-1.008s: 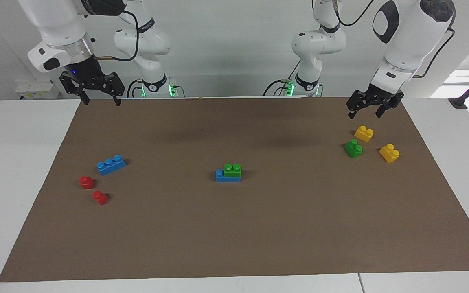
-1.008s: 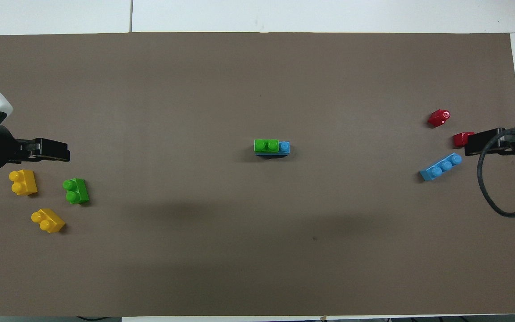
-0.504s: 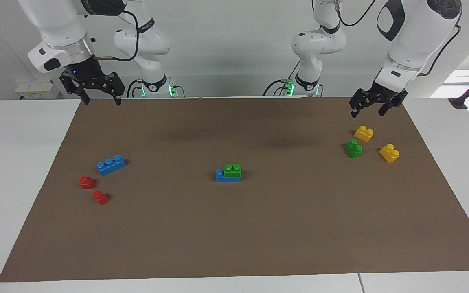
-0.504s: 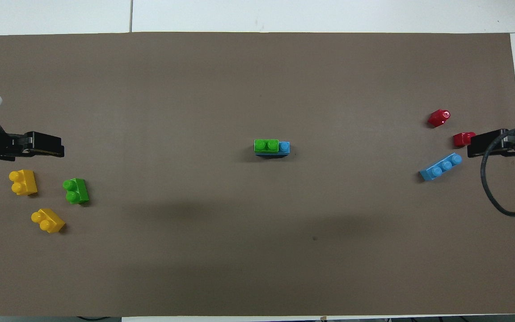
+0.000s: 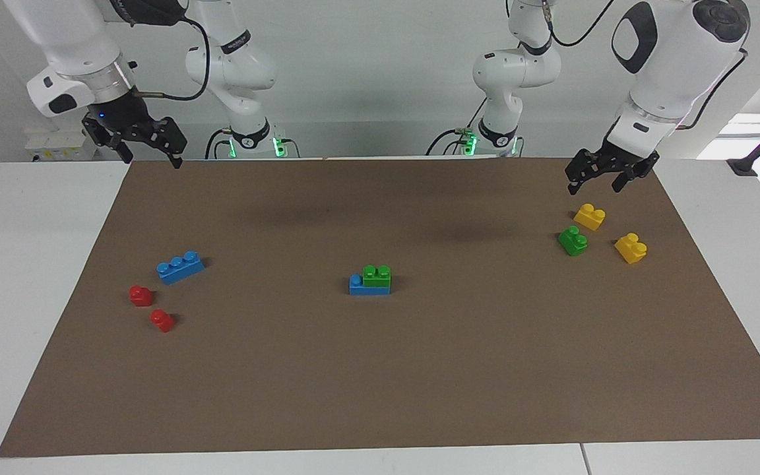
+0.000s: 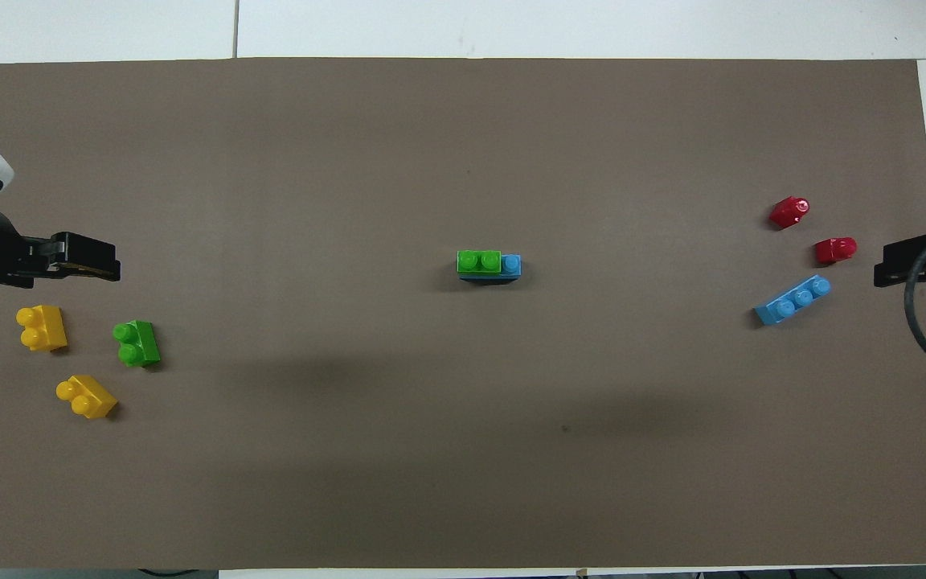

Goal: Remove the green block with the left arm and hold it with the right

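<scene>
Green block [image 5: 377,275] sits on blue brick [image 5: 368,286], mid desk, untouched. Left tool [image 5: 594,178] w/ fingers apart over yellow brick [image 5: 589,216]; right tool [image 5: 144,144] also apart, over desk edge.

At mid-worktop [image 5: 419,369] we find the green block [image 5: 377,274] seated on a blue brick [image 5: 357,285], with bare mat on every side. Toward the left arm's end, a second green brick [image 5: 572,241] and two yellow bricks [image 5: 589,216] [image 5: 631,247] cluster close together, the gaps apparently narrow for a pincer. Toward the right arm's end, a loose blue brick [image 5: 180,266] and two red pieces [image 5: 140,295] [image 5: 162,320] lie near one another.
</scene>
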Action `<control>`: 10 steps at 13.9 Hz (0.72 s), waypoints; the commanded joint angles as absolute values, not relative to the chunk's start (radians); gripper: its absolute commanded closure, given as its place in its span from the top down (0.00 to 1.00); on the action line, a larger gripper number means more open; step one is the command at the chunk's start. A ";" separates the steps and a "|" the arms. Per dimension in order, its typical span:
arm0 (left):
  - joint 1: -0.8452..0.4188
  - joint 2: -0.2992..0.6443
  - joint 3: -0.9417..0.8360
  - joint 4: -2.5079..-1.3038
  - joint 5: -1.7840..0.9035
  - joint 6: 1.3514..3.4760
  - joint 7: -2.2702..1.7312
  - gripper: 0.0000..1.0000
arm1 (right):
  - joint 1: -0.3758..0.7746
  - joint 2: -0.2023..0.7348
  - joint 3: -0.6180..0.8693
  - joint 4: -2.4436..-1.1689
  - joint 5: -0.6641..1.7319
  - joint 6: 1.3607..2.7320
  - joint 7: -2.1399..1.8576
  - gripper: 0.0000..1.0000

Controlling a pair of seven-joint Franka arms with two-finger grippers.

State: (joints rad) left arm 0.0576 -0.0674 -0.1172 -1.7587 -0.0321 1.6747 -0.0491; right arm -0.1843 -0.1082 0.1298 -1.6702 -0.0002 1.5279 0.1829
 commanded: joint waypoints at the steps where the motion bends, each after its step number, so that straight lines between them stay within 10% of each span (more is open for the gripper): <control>1: 0.063 -0.057 -0.118 -1.730 -0.043 1.647 -0.060 1.00 | -0.184 -0.112 0.147 -1.670 0.000 1.549 0.413 1.00; 10: 0.061 -0.060 -0.118 -1.741 -0.044 1.657 -0.096 1.00 | -0.144 -0.110 0.149 -1.719 0.194 1.626 1.153 1.00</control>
